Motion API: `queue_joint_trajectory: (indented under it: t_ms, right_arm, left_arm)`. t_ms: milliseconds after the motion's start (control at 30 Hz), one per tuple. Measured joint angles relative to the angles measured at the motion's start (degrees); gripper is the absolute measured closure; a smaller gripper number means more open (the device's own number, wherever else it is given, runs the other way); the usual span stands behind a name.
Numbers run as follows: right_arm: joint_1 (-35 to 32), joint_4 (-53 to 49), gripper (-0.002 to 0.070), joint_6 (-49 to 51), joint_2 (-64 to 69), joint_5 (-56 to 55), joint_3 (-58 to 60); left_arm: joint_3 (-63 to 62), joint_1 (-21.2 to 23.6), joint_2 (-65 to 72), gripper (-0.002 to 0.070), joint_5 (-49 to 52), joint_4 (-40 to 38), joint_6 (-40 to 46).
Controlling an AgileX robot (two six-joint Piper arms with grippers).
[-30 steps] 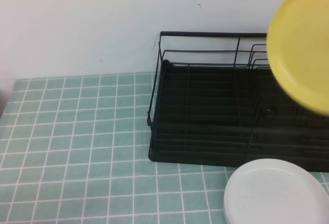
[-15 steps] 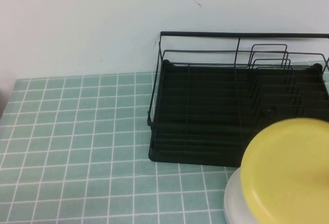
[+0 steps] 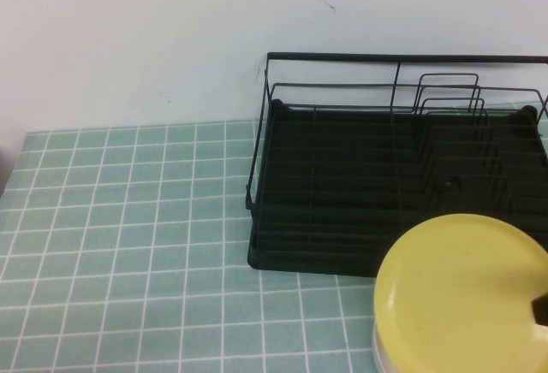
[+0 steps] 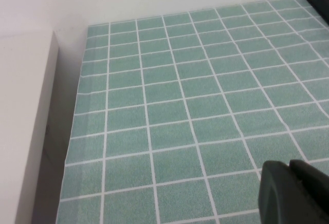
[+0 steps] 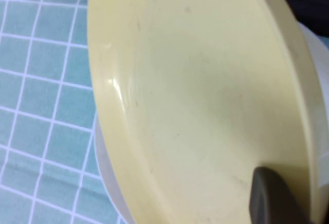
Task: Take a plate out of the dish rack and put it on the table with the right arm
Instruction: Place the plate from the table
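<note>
We are gripping the plate with our right gripper over a white plate, near-right of the dish rack; left gripper hovering over the table, state unclear.

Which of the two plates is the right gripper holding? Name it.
The yellow plate, uppermost of the two: the right gripper pinches its rim. The white plate lies beneath it, only an edge showing. The left gripper hovers over bare table.

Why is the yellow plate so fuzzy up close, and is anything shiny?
Right wrist view: the round yellow plate fills the frame, soft and blurred, with small glints on its rim, the right gripper a dark blur. High view: even light, rack sharper. Left wrist view: left gripper blurred over crisp green tiles.
</note>
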Motion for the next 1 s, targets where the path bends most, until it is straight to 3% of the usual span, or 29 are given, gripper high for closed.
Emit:
queue_joint_trajectory:
  t_ms: [400,1000]
  right_arm:
    - [0.0,6.8,0.0580,-7.0,9.7,-3.4,0.0]
    - [0.0,7.4,0.0580,-8.6,6.2,0.7,-0.1]
  left_arm:
    - [0.0,0.0,0.0,0.0678,0.0,0.0,-0.1]
    - [0.0,0.0,0.0,0.0678,0.0,0.0,-0.1]
